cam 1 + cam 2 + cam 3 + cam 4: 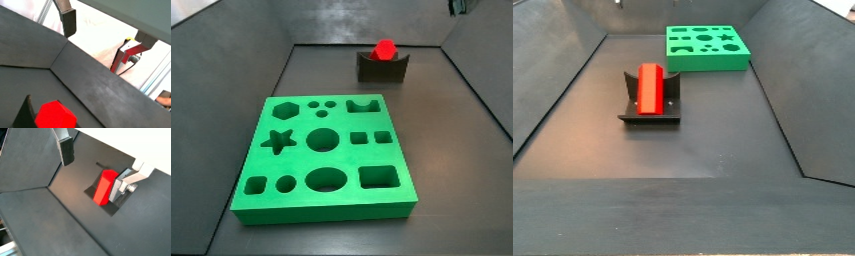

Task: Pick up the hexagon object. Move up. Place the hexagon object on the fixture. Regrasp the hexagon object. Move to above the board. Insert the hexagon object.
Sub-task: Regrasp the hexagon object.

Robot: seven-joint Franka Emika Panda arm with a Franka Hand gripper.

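- Fingers (67, 150) of the gripper (100, 160) stand spread and empty; in a wrist view one dark pad and the other silver plate show well apart, nothing between them.
- Both wrist views look down on the peg from well above, so the gripper hangs high over the fixture; in a side view only a scrap of it (457, 6) shows at the upper edge.
- Peg (651, 86) lies lengthwise in the fixture's (649, 113) notch, its long axis slanted; the notch cradles it so it cannot roll.
- Seen from the end in a side view, the peg (385, 48) shows as a red knob above the dark block (382, 68).
- My reading: the peg was laid here so it can be taken again by a different hold, one that lets it go end-first into a hole.
- Board (326, 157) lies flat on the dark floor, well apart from the fixture, its hexagon hole (287, 109) free at a corner.
- Next step, as I judge: descend over the peg and regrasp it.
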